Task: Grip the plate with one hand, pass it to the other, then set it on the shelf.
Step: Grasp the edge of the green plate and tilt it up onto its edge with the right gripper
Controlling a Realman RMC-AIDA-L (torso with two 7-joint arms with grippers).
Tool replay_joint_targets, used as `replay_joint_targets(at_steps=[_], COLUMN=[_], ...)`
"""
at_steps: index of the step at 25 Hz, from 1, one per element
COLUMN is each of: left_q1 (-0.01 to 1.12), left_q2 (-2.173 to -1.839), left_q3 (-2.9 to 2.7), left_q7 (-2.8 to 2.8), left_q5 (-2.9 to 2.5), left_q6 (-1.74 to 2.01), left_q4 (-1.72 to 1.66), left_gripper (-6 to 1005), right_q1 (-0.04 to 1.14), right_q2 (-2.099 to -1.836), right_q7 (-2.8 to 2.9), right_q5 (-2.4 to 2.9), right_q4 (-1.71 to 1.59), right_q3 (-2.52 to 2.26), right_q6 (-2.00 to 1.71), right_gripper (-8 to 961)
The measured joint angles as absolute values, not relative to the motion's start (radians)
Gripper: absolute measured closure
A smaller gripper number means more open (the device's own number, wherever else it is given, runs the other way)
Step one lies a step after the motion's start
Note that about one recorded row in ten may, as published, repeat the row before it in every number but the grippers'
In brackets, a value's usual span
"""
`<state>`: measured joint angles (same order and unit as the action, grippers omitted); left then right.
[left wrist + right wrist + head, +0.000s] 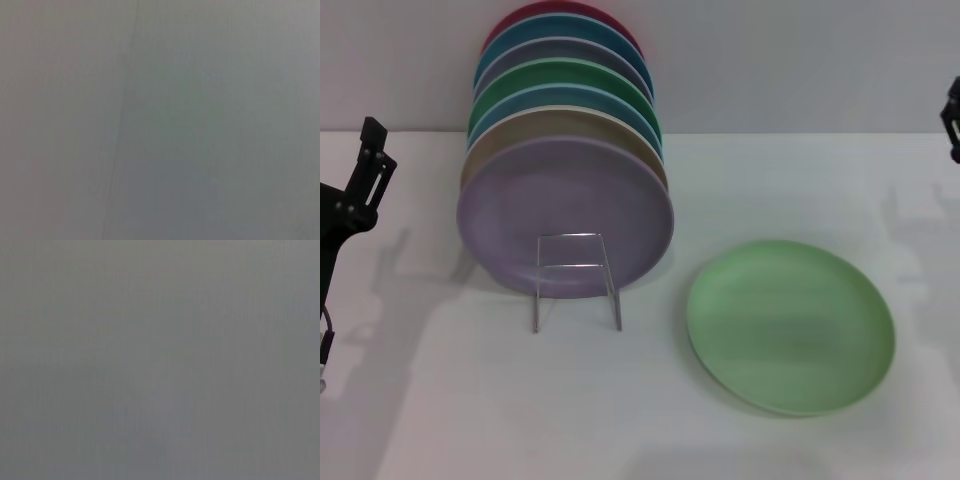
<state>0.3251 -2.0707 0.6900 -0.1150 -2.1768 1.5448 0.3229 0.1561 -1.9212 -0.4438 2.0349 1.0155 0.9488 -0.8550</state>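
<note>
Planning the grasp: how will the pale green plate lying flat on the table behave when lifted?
The round, matte pale green plate is probably rigid. Lying flat on the white table, its low rim likely offers little purchase. Matte finish suggests modest slip.

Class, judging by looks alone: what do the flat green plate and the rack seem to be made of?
Plate: probably plastic or melamine, matte; its even pale green shows no sharp glints.
Rack: thin metal wire, silvery; bent into upright loops with bright highlights.
</note>
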Motion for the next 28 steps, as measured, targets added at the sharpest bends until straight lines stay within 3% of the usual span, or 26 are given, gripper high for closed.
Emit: replay_joint_targets(at_steps=[3,4,5,6,7,11,16,28], left_q1=[0.327,0.328,0.328,0.329,0.33,0.331,0.331,0.333], left_q2=[-2.071,-2.071,-2.071,-2.071,-2.071,-2.071,-2.071,-2.071], left_q3=[0.69,0.69,0.69,0.69,0.691,0.692,0.692,0.691], left_q7=[-0.115,-0.115,-0.115,-0.115,-0.115,-0.116,-0.116,-0.118], left_q5=[-2.177,-2.177,-2.177,-2.177,-2.177,-2.177,-2.179,-2.183], left_q6=[1.545,1.545,1.545,1.545,1.545,1.549,1.552,1.576], left_q4=[0.321,0.322,0.322,0.323,0.324,0.324,0.325,0.325], left_gripper=[136,136,136,136,136,136,136,136], right_q1=[0.098,0.062,0.062,0.042,0.042,0.04,0.099,0.324], right_q2=[-1.931,-1.962,-1.962,-1.992,-1.992,-2.059,-2.075,-2.07], right_q7=[-0.47,-0.48,-0.48,-0.482,-0.482,-0.483,-0.473,-0.424], right_q5=[2.122,2.211,2.211,2.275,2.275,2.367,2.372,2.456], right_q4=[1.154,1.242,1.242,1.31,1.31,1.481,1.553,1.531], right_q3=[1.092,1.203,1.203,1.291,1.291,1.517,1.688,2.042], right_q6=[-0.614,-0.407,-0.407,-0.241,-0.241,0.223,0.594,1.268], right_gripper=[335,335,335,335,335,336,336,336])
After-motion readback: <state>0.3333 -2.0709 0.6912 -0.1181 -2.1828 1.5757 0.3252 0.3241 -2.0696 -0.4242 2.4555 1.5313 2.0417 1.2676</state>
